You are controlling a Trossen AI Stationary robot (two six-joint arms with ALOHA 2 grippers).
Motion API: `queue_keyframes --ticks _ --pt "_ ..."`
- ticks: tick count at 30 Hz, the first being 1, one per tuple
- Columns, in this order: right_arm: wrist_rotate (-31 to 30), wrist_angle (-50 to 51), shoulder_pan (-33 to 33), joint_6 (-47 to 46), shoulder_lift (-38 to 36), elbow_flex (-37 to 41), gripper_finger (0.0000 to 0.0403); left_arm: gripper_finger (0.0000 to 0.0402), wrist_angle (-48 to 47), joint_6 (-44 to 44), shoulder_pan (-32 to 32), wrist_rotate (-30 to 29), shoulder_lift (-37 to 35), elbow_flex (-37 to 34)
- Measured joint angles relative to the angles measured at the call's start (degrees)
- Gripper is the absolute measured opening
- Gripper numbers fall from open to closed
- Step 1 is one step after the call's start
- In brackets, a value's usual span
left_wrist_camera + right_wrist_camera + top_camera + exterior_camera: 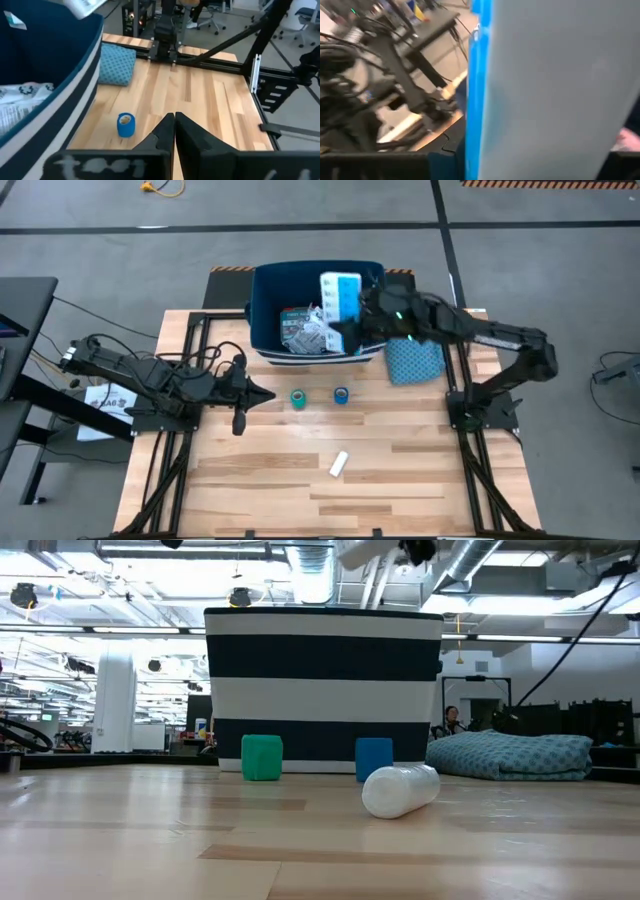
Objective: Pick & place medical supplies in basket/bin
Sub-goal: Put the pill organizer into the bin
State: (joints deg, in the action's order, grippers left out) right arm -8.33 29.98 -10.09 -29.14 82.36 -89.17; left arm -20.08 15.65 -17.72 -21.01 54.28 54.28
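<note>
Wooden desk [300, 480]: nearest us lies the small white tube [339, 464], then the teal roll [298, 397] and blue roll [341, 395] just before the bin [262, 320]. Left pincer [268, 394] waits, fingers together. Right pincer [352, 308] hangs over the bin's right side, clamped on a white-blue packet [338, 296]; we judge release lies straight below.

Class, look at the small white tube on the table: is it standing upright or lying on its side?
Lying on its side: the small white tube rests lengthwise on the table.
</note>
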Motion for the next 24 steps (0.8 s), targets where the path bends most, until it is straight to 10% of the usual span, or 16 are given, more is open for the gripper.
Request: queue_keyframes --ticks 11,24 --pt "12.1 17.9 -16.8 9.7 16.1 -18.9 0.0132 0.0000 1.0 -2.3 8.8 3.8 0.0 0.0" --pt "14.3 32.2 -24.6 11.1 27.3 -21.0 0.0134 0.0000 4.5 -6.4 21.3 14.8 0.5 0.0"
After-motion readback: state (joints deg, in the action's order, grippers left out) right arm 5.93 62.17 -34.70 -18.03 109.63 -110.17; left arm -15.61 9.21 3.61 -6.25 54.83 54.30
